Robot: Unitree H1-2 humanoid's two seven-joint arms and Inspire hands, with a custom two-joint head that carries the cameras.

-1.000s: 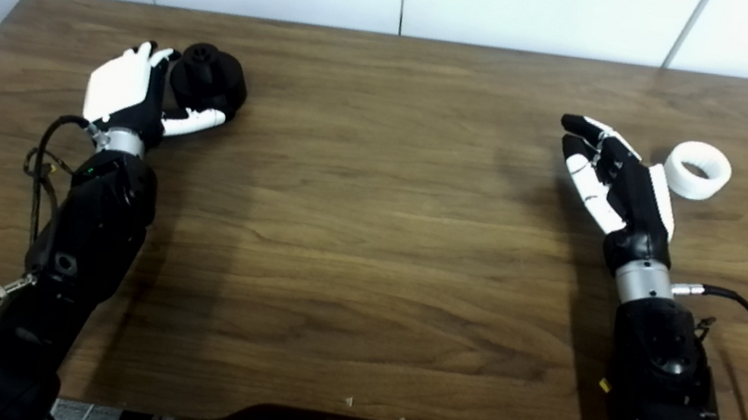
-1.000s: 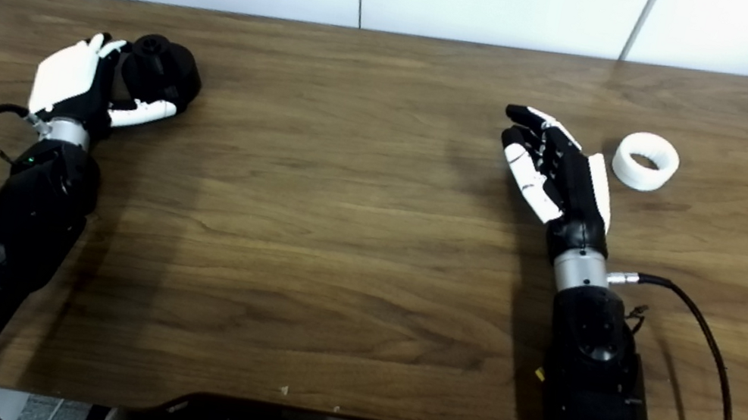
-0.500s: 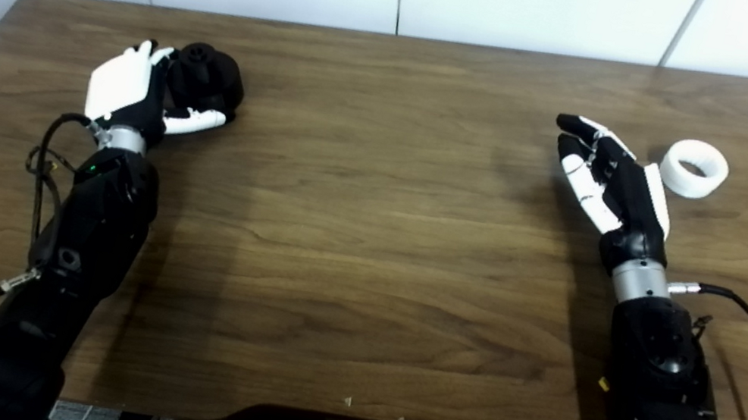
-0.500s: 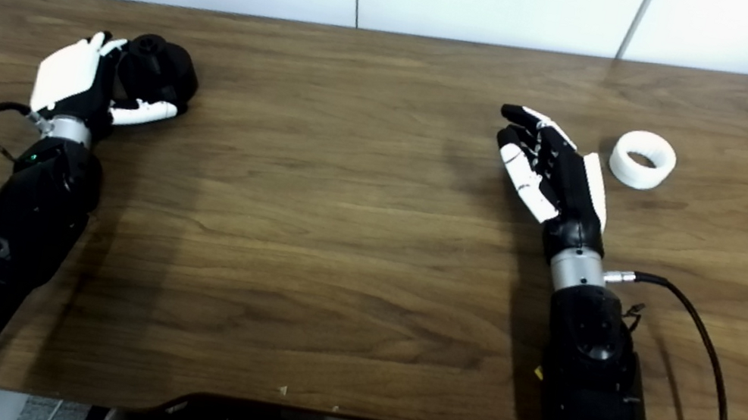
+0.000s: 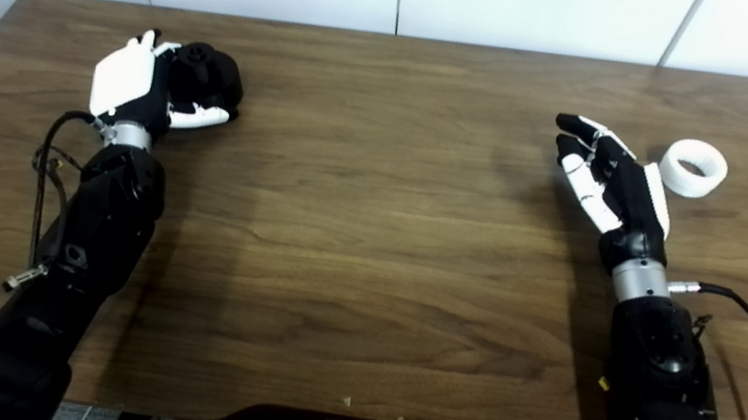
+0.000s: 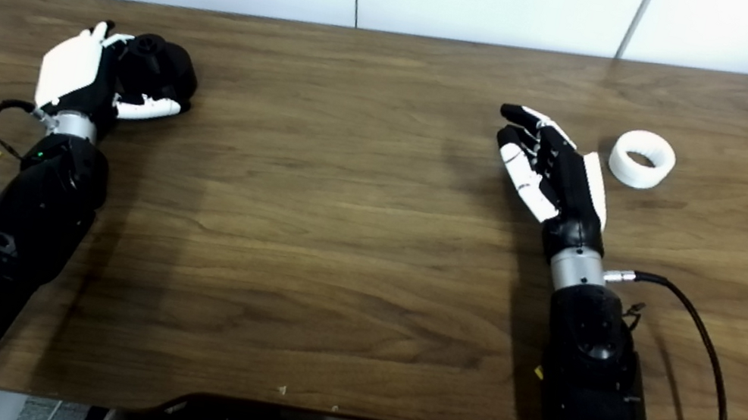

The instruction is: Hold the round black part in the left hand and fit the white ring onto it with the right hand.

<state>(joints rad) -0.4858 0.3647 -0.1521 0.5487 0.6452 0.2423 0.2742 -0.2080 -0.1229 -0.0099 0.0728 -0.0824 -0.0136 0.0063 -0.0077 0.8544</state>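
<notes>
Wrapping the black part, the left hand should grip firmly before lifting; the right hand waits part open beside the white ring.

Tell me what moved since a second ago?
The left hand slid a little farther up the table and its thumb tucked in closer around the black part. The right hand, part open, and the white ring stayed put, apart.
</notes>
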